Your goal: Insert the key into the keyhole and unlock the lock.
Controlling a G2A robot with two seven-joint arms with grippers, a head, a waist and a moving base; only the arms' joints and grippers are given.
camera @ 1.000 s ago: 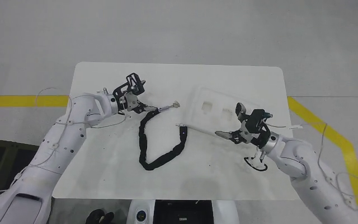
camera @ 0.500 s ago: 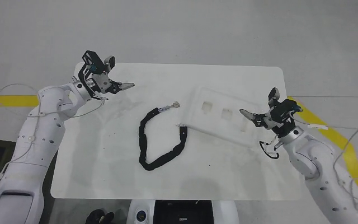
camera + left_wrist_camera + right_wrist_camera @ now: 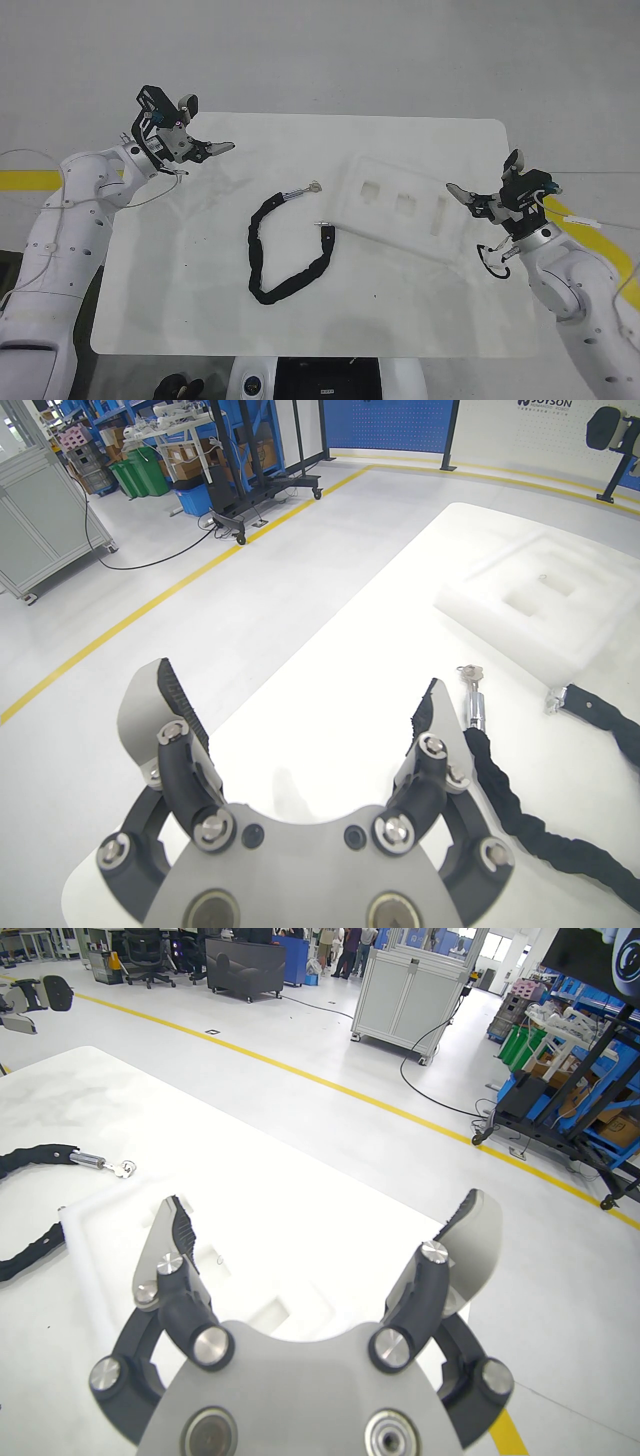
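Note:
A black fabric-sleeved chain lock (image 3: 262, 262) lies curved on the white table (image 3: 180, 300). Its metal cylinder (image 3: 296, 193) has the key (image 3: 315, 186) stuck in its end; the key (image 3: 471, 672) and cylinder (image 3: 476, 707) lie on the table well to the right of my left gripper. The chain's other end (image 3: 325, 229) lies apart from the cylinder, by the foam tray. My left gripper (image 3: 207, 130) hovers open and empty over the table's far left corner. My right gripper (image 3: 485, 175) hovers open and empty over the tray's right end, with the key (image 3: 124, 1169) far off.
A white foam tray (image 3: 372, 222) with rectangular recesses sits right of the chain. Bare tabletop spreads in front of the chain and along the near edge. Yellow floor tape runs past both table sides.
Both arms have pulled away from the chain: the left up to the far left corner, the right out to the table's right edge. The chain and key stay put.

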